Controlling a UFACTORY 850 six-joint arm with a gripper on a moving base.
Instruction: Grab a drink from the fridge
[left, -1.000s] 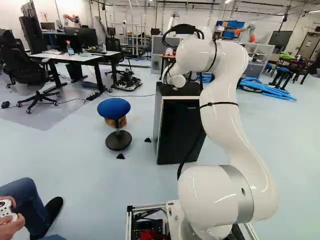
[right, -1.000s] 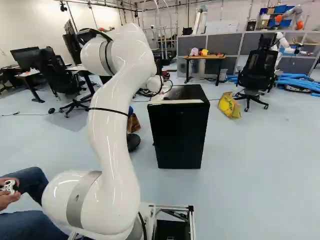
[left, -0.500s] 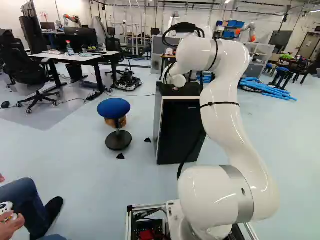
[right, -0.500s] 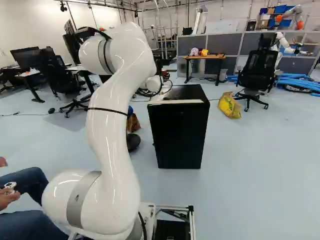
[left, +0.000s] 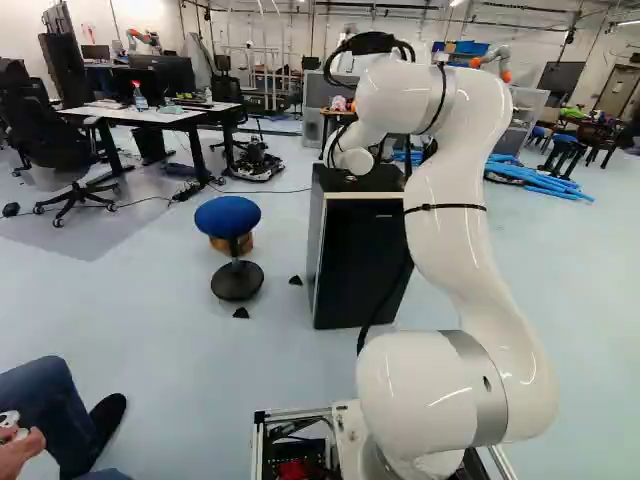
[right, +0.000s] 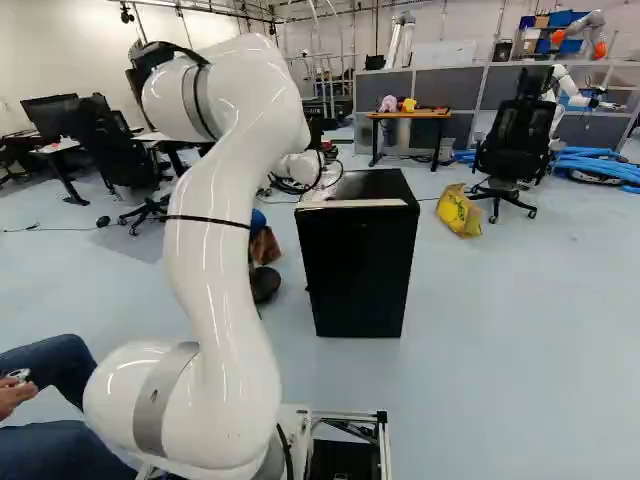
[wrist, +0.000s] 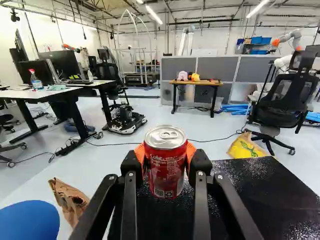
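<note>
The gripper (wrist: 166, 156) is closed on the red soda can (wrist: 166, 176), upright over the black top (wrist: 262, 187) of the mini-fridge (right: 358, 275), near its far edge; contact below is unclear. Grabbing looks done; next calls for a level lift clear, firmly held

I'm looking into a robotics lab.
My cameras show another robot (wrist: 292, 34), computer monitors (wrist: 65, 64), grey partitions (wrist: 215, 67) and a low wheeled machine (wrist: 125, 122) on the floor (wrist: 112, 162).
</note>
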